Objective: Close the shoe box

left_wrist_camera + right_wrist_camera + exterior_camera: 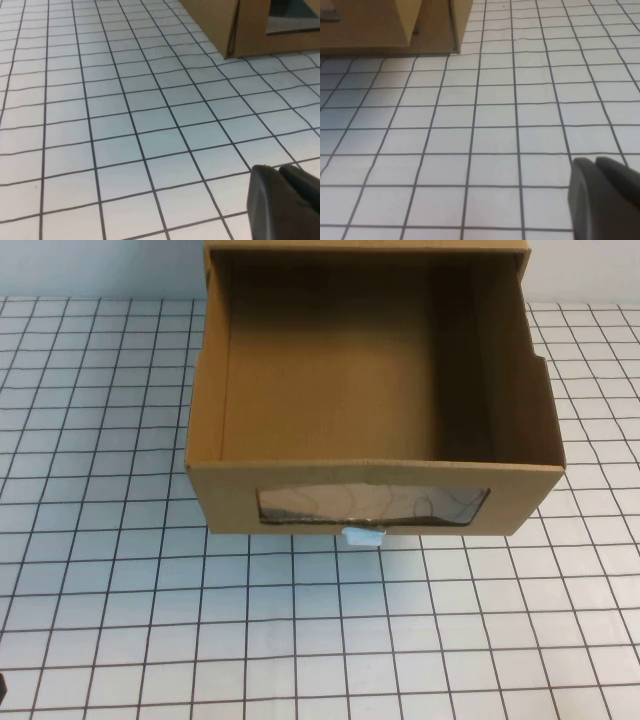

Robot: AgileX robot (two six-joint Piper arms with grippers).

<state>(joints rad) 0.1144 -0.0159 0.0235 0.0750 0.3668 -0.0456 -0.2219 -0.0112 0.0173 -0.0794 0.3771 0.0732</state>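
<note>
Shoe box (372, 485) drawer pulled fully out, left gripper (285, 202) and right gripper (605, 197) parked well short over the table (100, 590), finger state impossible to tell; off-centre push likely to skew and jam the drawer.

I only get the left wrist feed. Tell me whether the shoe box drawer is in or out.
Observer: Out. The high view shows the shoe box drawer pulled toward the robot, with nothing inside.
Operator: Give me both grippers.
Observer: The left gripper hovers over the table off the box's left front corner, and the right gripper off its right front corner. Neither touches it.
Operator: Name a landmark on the front.
Observer: The white tab sits just below the window.
</note>
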